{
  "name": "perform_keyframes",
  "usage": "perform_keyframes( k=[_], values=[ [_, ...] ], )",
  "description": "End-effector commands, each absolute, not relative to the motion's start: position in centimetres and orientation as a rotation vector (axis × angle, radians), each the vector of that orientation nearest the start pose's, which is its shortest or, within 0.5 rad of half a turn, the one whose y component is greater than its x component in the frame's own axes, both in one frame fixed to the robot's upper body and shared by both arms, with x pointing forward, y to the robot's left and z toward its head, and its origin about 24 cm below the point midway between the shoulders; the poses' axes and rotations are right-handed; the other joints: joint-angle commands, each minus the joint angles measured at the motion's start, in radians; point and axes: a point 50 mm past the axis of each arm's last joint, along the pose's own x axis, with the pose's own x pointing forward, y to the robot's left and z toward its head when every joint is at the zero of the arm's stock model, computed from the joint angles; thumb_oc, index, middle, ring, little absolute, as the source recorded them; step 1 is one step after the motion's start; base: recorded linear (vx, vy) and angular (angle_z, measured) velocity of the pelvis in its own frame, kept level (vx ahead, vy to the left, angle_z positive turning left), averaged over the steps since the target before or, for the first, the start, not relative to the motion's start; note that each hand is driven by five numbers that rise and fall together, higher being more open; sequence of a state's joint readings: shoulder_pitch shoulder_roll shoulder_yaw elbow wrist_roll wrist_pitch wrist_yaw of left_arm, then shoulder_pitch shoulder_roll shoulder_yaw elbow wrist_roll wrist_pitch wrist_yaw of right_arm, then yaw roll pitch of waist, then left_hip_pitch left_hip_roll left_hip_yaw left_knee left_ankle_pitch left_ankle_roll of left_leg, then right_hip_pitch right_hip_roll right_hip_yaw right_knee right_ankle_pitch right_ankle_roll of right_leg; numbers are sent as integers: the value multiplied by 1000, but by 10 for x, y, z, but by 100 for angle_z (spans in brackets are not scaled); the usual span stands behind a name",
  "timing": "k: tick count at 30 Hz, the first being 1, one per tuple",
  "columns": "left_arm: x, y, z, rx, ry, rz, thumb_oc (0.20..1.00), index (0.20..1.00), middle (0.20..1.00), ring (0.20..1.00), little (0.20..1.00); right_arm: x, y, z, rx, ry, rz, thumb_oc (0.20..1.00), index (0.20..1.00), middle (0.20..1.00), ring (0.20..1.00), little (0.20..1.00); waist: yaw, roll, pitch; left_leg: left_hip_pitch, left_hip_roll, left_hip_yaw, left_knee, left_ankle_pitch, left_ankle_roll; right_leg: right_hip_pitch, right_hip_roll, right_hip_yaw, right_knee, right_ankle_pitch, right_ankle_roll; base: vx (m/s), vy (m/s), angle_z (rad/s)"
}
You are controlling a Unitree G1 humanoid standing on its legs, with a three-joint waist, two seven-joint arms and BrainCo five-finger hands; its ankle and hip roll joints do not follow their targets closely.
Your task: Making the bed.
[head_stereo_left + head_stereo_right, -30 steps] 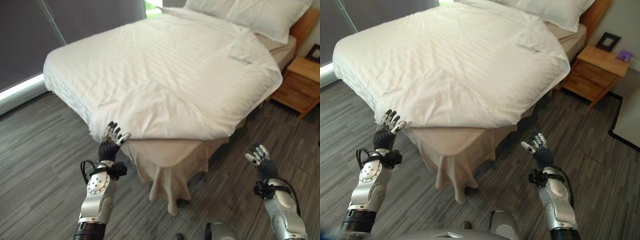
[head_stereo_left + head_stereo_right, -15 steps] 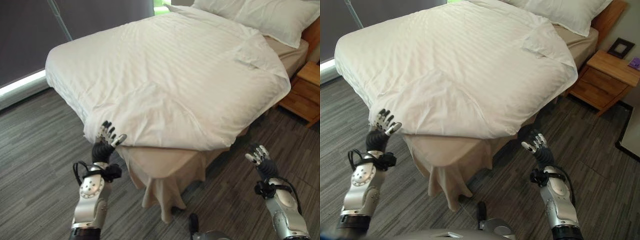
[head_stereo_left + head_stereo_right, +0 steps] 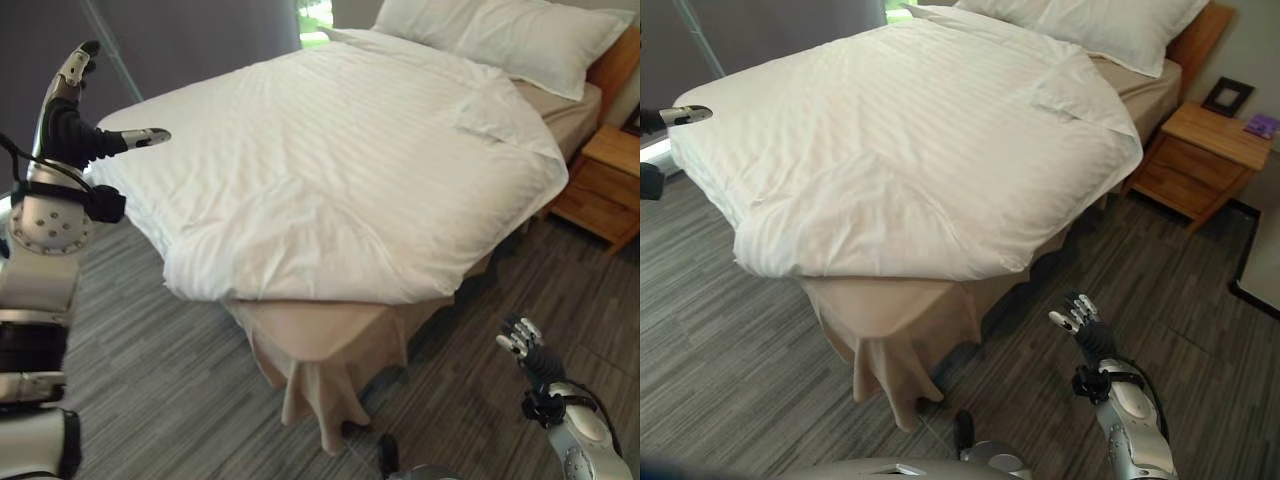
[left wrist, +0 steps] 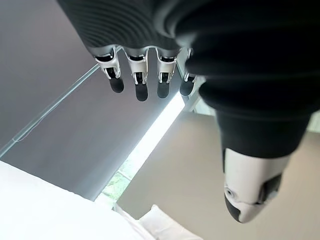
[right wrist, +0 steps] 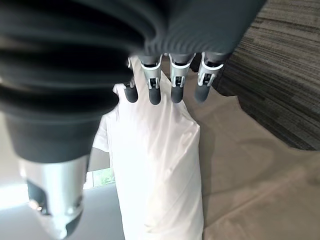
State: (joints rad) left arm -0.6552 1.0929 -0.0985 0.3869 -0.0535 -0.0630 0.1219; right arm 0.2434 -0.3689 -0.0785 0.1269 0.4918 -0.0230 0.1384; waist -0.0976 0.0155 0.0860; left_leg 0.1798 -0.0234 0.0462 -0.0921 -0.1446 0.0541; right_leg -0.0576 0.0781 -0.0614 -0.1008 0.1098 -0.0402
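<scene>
left hand (image 3: 70,135): raised, fingers spread wide, empty
right hand (image 3: 1085,325): low, relaxed, empty
bed (image 3: 330,340): between hands, white duvet (image 3: 330,160) on top
floor (image 3: 730,340): grey planks under right hand

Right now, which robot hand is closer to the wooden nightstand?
Right. The right robot hand hangs low over the floor past the bed's foot, on the nightstand side. The left robot hand is raised across the bed.

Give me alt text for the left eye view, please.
A bed with a white duvet spread over it, its near corner rumpled above a beige bed skirt. The left hand is raised open beside the bed; the right hand hangs low and open over grey flooring. Pillows and a wooden nightstand sit beyond.
</scene>
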Motion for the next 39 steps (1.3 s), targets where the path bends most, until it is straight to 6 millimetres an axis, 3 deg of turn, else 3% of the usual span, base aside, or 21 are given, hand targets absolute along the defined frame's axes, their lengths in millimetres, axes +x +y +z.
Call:
perform_keyframes(
  k=[1, 6, 11, 13, 15, 17, 22, 23, 32, 35, 39],
  values=[
    [316, 338, 310, 1111, -406, 482, 1000, 1000, 1000, 1000, 1000, 194, -259, 13, 153, 160, -45, 1000, 1000, 1000, 1000, 1000, -28, -17, -38, -66, -4, 73, 5, 69, -30, 122, -55, 18, 14, -123, 112, 32, -5, -6],
    [337, 348, 328, 1162, -304, 572, 1000, 1000, 1000, 1000, 1000, 190, -252, 9, 213, 178, -20, 1000, 1000, 1000, 1000, 1000, -72, -25, -25, -131, 7, 114, 5, 81, -41, 45, -46, 42, 14, -102, 123, 1, -10, -18],
    [340, 356, 343, 1263, -231, 627, 1000, 1000, 1000, 1000, 1000, 190, -243, 7, 266, 182, 16, 1000, 1000, 1000, 1000, 1000, -96, -34, -9, -192, 16, 152, 5, 95, -47, -28, -38, 70, 14, -80, 128, -14, -14, -25],
    [338, 362, 350, 1221, -231, 673, 1000, 1000, 1000, 1000, 1000, 191, -237, 6, 299, 185, 40, 1000, 1000, 1000, 1000, 1000, -110, -41, 2, -230, 19, 170, 5, 100, -49, -73, -33, 88, 14, -67, 130, -37, -37, -31],
    [340, 370, 344, 1029, -214, 718, 1000, 1000, 1000, 1000, 1000, 193, -229, 5, 325, 196, 66, 1000, 1000, 1000, 1000, 1000, -127, -49, 22, -282, 21, 181, 5, 114, -52, -128, -33, 97, 14, -53, 127, -33, -53, -21],
    [340, 373, 343, 972, -203, 729, 1000, 1000, 1000, 1000, 1000, 194, -227, 5, 326, 204, 80, 1000, 1000, 1000, 1000, 1000, -133, -49, 26, -302, 22, 181, 5, 118, -52, -149, -32, 96, 14, -49, 125, -1, -27, -14],
    [331, 374, 376, 938, -258, 781, 1000, 1000, 1000, 1000, 1000, 196, -229, 7, 322, 202, 85, 1000, 1000, 1000, 1000, 1000, -149, -57, 69, -373, 24, 180, 5, 132, -54, -221, -29, 99, 14, -29, 127, -13, -8, -2],
    [327, 370, 392, 929, -308, 803, 1000, 1000, 1000, 1000, 1000, 199, -230, 11, 320, 183, 92, 1000, 1000, 1000, 1000, 1000, -157, -65, 89, -416, 24, 182, 5, 141, -55, -264, -29, 99, 14, -16, 129, -40, -16, 2],
    [302, 372, 437, 962, -403, 916, 1000, 1000, 1000, 1000, 1000, 217, -236, 35, 276, 48, 83, 1000, 1000, 1000, 1000, 1000, -174, -79, 162, -619, 18, 173, 5, 173, -58, -458, -32, 82, 14, 30, 141, -3, -11, 7],
    [294, 377, 443, 983, -397, 959, 1000, 1000, 1000, 1000, 1000, 222, -231, 42, 284, 4, 86, 1000, 1000, 1000, 1000, 1000, -177, -75, 183, -685, 20, 177, 5, 182, -57, -526, -33, 78, 14, 40, 144, 8, -2, 5],
    [294, 387, 432, 953, -345, 973, 1000, 1000, 1000, 1000, 1000, 222, -226, 43, 296, -8, 93, 1000, 1000, 1000, 1000, 1000, -178, -76, 196, -725, 21, 173, 5, 186, -55, -568, -33, 72, 14, 44, 144, 5, -1, 1]
  ],
)
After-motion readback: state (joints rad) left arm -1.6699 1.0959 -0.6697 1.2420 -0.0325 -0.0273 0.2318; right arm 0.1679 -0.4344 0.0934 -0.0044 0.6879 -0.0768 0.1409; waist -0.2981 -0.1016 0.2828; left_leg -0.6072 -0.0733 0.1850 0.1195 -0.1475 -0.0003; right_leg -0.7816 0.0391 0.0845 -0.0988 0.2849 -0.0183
